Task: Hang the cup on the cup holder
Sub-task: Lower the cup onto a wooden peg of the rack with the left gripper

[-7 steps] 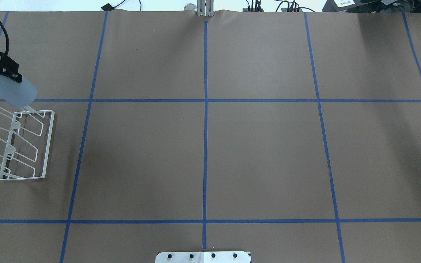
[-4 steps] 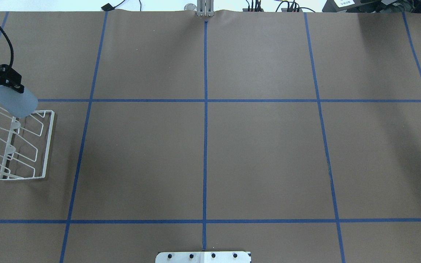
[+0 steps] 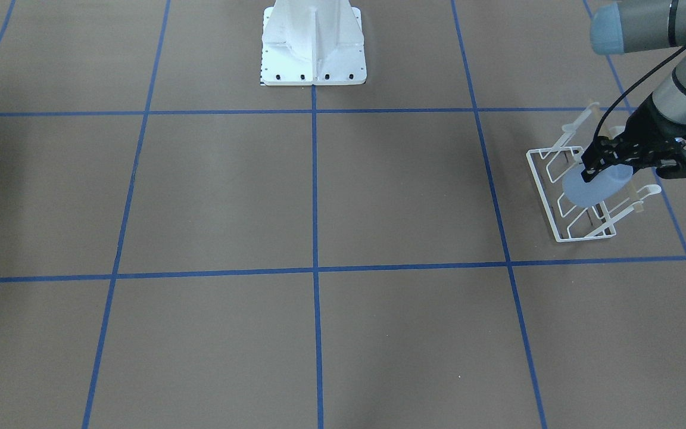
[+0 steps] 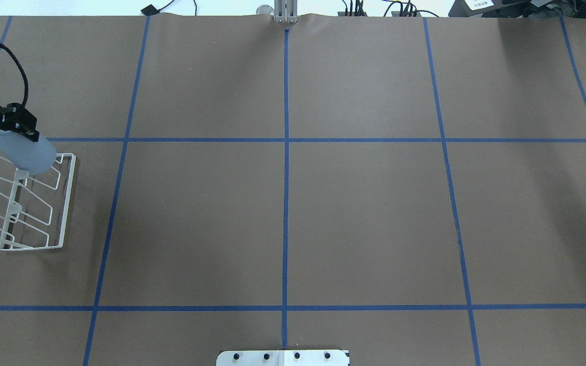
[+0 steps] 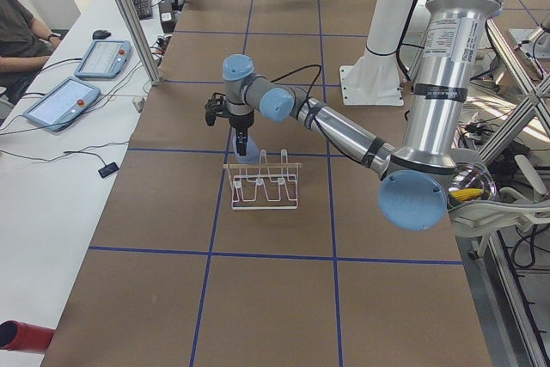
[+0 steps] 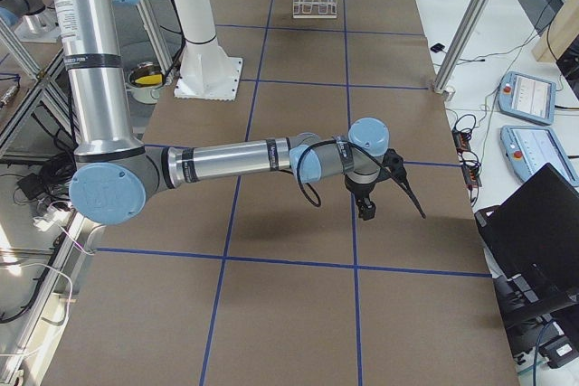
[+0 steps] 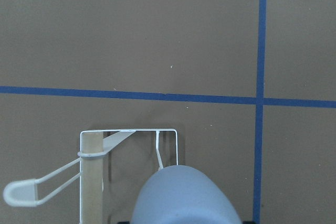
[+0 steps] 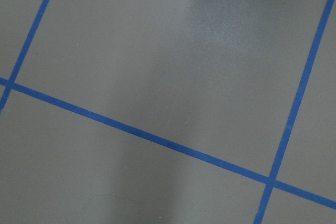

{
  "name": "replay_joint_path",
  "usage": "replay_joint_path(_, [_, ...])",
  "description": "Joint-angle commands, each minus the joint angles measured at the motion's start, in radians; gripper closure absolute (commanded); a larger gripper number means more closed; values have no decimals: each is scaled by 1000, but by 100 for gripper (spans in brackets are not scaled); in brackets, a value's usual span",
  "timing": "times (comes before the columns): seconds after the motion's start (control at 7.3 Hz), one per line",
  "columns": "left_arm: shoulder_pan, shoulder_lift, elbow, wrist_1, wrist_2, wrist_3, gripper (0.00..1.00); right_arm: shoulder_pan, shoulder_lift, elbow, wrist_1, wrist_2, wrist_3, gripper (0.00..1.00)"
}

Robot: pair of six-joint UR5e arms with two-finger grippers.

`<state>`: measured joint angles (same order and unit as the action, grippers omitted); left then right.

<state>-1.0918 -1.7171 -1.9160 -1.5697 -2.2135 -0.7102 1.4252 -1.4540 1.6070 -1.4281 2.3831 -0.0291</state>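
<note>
My left gripper (image 4: pixel 8 129) is shut on the narrow base end of the light blue-grey cup (image 4: pixel 24 155). The cup is tilted, with its wide rim over the far end of the white wire cup holder (image 4: pixel 38 203), at the table's left edge. In the front-facing view the cup (image 3: pixel 593 186) overlaps the holder's (image 3: pixel 569 223) wire loops below the gripper (image 3: pixel 608 162). The left wrist view shows the cup (image 7: pixel 184 195) beside the wooden rod (image 7: pixel 92 177). Whether the cup touches a loop is unclear. My right gripper (image 6: pixel 365 210) hangs over bare table far right; I cannot tell whether it is open.
The white pedestal base (image 3: pixel 313 53) stands at the robot's side of the table. Blue tape lines (image 4: pixel 286 203) divide the brown tabletop. A seated operator (image 5: pixel 21 36) and tablets (image 5: pixel 64 100) are beyond the table's far edge.
My left gripper has carried the cup down and toward the holder. The cup's rim now overlaps the holder's far loop. The right arm has barely moved.
</note>
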Motion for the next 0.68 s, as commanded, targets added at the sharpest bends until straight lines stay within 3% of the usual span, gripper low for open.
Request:
replay_joint_path(0.0, [4, 2, 6, -3, 1, 5, 32, 0, 1, 1, 0, -1, 0, 0])
replay_joint_path(0.14, [4, 2, 6, -3, 1, 3, 2, 0, 3, 1, 0, -1, 0, 0])
replay_joint_path(0.55, [3, -4, 5, -3, 9, 1, 2, 4, 0, 13, -2, -1, 0, 0])
